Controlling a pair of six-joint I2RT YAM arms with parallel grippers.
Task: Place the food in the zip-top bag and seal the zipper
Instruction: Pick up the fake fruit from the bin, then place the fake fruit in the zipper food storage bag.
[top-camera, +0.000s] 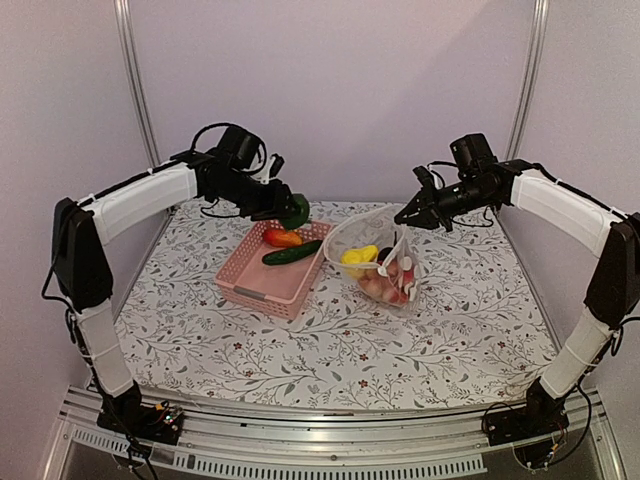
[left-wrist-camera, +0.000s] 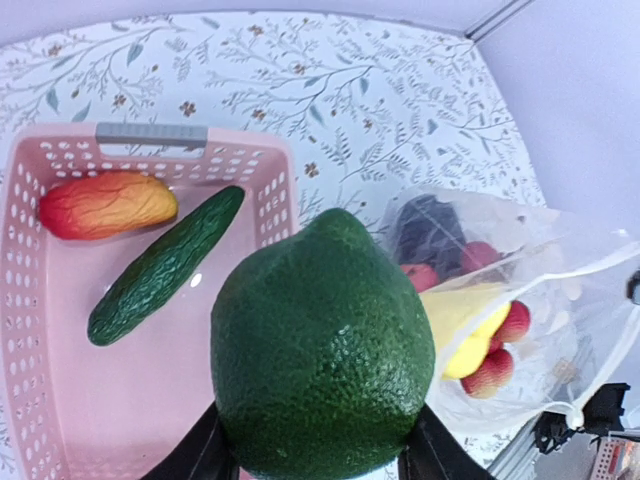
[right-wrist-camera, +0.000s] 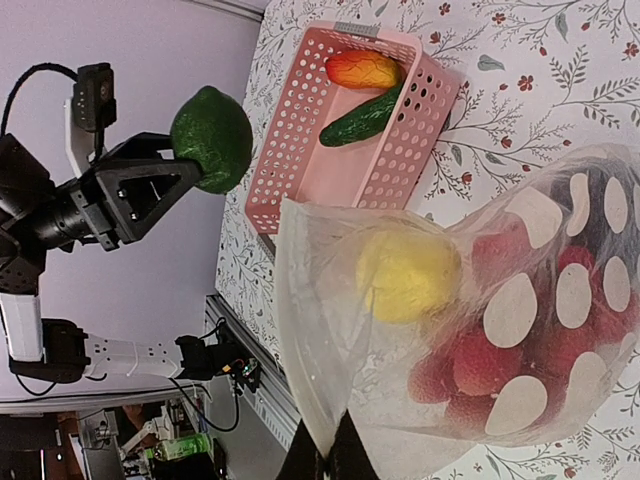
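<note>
My left gripper (top-camera: 290, 212) is shut on a round green fruit (left-wrist-camera: 322, 345) and holds it above the far right corner of the pink basket (top-camera: 262, 275); it also shows in the right wrist view (right-wrist-camera: 212, 138). A green cucumber (top-camera: 292, 253) and an orange-red piece (top-camera: 283, 237) lie in the basket. My right gripper (top-camera: 408, 216) is shut on the mouth edge of the clear zip-top bag (top-camera: 385, 260) and holds it up and open. Inside the bag are a yellow pepper (right-wrist-camera: 408, 272), red strawberries (right-wrist-camera: 470, 365) and a dark eggplant (left-wrist-camera: 428, 228).
The floral tablecloth (top-camera: 330, 350) covers the table. Metal frame posts (top-camera: 135, 75) stand at the back corners, with walls close behind. The aluminium rail (top-camera: 330, 435) runs along the near edge.
</note>
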